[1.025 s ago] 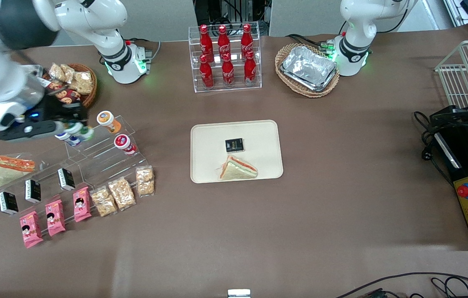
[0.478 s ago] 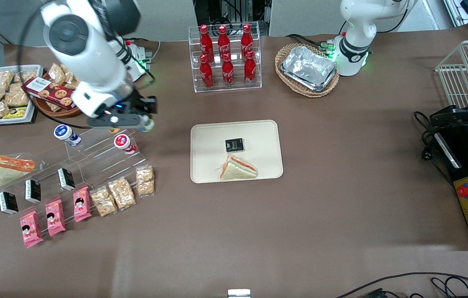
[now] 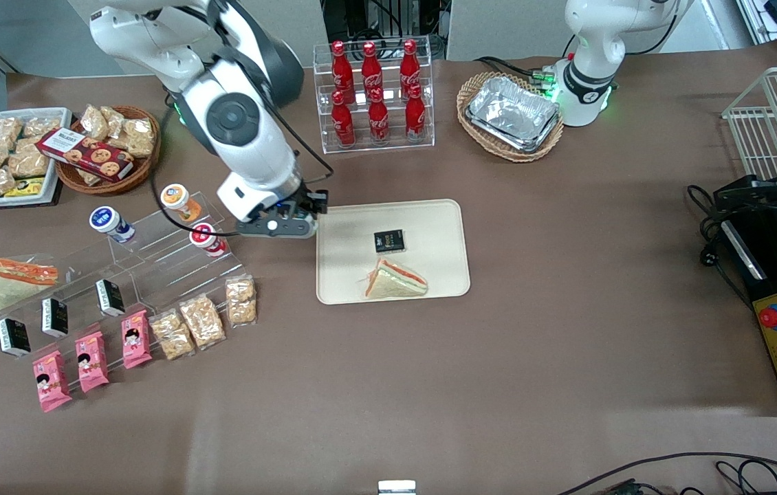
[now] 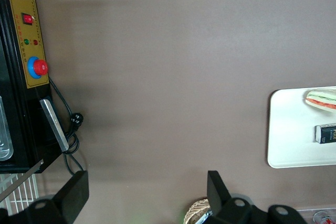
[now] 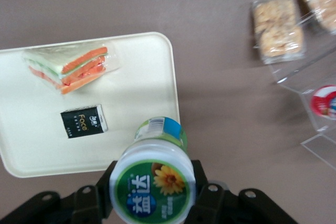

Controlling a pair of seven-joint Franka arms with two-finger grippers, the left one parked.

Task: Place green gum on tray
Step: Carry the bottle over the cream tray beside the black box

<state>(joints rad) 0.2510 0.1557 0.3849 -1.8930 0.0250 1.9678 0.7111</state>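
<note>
My gripper (image 3: 292, 221) is clamped on the green gum (image 5: 152, 183), held in air just beside the tray (image 3: 430, 282) edge nearest the working arm. On tray: 1 sandwich (image 3: 394, 282), 1 black packet (image 3: 389, 240). Wrist cam shows the gum; front cam hides it but shows 3 more gum bottles (image 3: 206, 238) on the acrylic rack (image 3: 168, 265).

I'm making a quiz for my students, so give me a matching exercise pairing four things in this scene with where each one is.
Things:
1. green-lidded white gum bottle
2. small black packet
3. crinkled silver foil trays
4. red-lidded bottle

Places:
A. in a wicker basket
B. on the clear acrylic stand
C. held in the gripper, at the edge of the cream-beige tray
D. lying on the tray

Pairs: 1-C, 2-D, 3-A, 4-B
</note>
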